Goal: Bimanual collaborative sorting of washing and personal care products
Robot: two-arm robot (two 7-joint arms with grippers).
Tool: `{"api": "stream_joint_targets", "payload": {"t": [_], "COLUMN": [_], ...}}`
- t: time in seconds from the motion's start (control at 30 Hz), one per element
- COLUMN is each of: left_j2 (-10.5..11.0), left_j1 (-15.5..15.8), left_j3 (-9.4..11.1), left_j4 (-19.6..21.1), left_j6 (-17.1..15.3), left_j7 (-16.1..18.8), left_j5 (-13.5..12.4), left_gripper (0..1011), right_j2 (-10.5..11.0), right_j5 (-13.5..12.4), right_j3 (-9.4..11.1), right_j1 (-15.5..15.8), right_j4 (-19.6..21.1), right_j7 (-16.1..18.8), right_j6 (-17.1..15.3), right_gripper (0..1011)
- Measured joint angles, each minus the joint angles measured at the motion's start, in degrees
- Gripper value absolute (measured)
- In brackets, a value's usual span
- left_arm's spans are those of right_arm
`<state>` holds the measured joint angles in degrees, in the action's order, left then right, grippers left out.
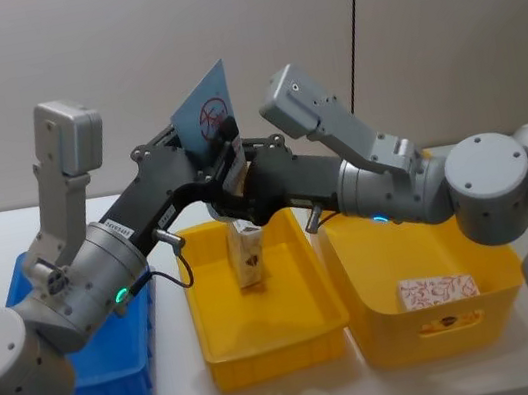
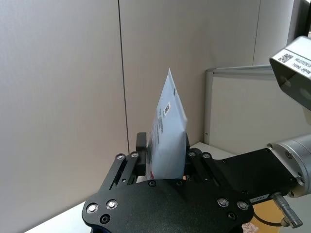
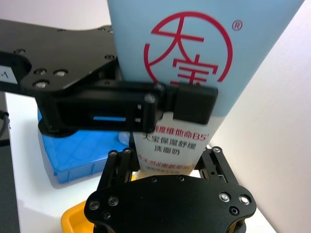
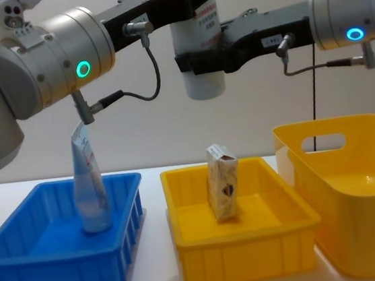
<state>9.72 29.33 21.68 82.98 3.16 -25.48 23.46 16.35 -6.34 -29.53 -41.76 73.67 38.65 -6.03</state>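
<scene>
A pale blue-white squeeze tube point(image 1: 204, 114) with red print hangs cap-down above the middle yellow bin point(image 1: 268, 344), and only my left gripper holds it. My left gripper point(image 1: 218, 144) is shut on its upper body point(image 2: 167, 131). Just below, my right gripper point(image 1: 233, 184) is closing on it near the cap end point(image 3: 167, 155). From the chest the tube point(image 4: 197, 44) shows with its white cap lowest. A second tube point(image 4: 90, 185) stands leaning in the blue bin point(image 4: 54, 278). A small white carton point(image 4: 222, 180) stands upright in the middle yellow bin. Another carton point(image 1: 439, 290) lies in the deep yellow bin point(image 1: 448, 329).
Three bins stand side by side on the white table: blue on the left, the shallow yellow in the middle point(image 4: 246, 242), the deep yellow one point(image 4: 355, 182) on the right. Both arms cross above the middle bin. A plain wall lies behind.
</scene>
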Motion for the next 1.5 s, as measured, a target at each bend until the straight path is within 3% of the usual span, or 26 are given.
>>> {"api": "stream_joint_targets", "payload": {"t": [0.37, 0.63, 0.77, 1.07, 1.5], "left_j2": [0.01, 0.0, 0.01, 0.0, 0.01], "left_j1": [0.0, 0.0, 0.0, 0.0, 0.0], "left_j3": [0.01, 0.0, 0.0, 0.0, 0.0], "left_j4": [0.0, 0.0, 0.0, -0.01, -0.01], "left_j6": [-0.01, -0.01, -0.01, -0.01, -0.01], "left_j7": [0.0, 0.0, 0.0, 0.0, 0.0], "left_j5": [-0.01, -0.01, -0.01, -0.01, 0.0], "left_gripper": [657, 918, 1001, 1002, 1002], "right_j2": [-0.4, -0.26, 0.06, 0.89, 2.41], "right_j5": [-0.36, -0.39, -0.4, -0.37, -0.1], "right_j3": [-0.48, -0.14, 0.52, 2.41, 7.3], "right_j1": [-0.67, -0.26, 0.53, 2.55, 7.51], "right_j4": [-0.71, 0.0, 0.87, 3.09, 7.76], "right_j7": [-0.65, -2.94, -5.05, -9.62, -17.53], "right_j6": [0.0, -1.63, -3.04, -6.06, -11.23], "right_gripper": [311, 229, 206, 188, 180]}}
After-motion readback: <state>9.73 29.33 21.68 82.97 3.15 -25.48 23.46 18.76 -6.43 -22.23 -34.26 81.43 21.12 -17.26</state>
